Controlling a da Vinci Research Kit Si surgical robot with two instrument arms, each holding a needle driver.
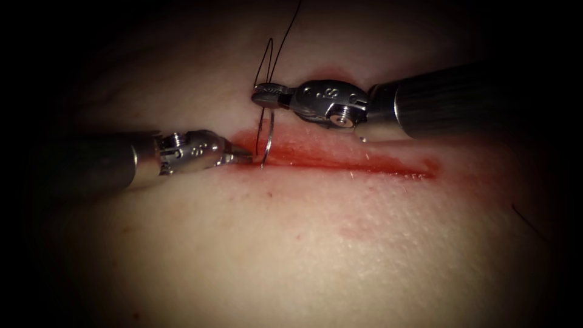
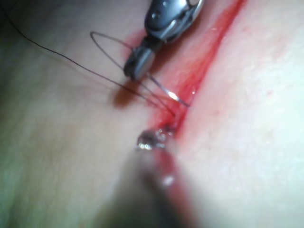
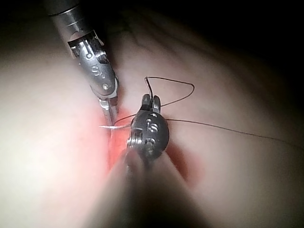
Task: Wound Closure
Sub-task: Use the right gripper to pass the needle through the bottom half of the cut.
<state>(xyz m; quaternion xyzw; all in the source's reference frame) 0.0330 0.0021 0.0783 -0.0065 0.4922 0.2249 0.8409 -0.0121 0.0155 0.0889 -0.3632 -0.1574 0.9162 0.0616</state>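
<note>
tissue (image 1: 291, 243) | right tool (image 1: 262, 97) grips needle (image 1: 270, 130) | left tool (image 1: 246, 158) at cut (image 1: 364, 163)

Right hand (image 1: 262, 96) enters from right, shaft near level, jaws closed on needle (image 1: 269, 130). Left hand (image 1: 246, 157) enters from left, jaws closed, tip at cut (image 1: 364, 164).

Pale tissue (image 1: 316, 243) carries a cut (image 1: 352, 161) ringed with red fluid (image 1: 303, 146).
</note>
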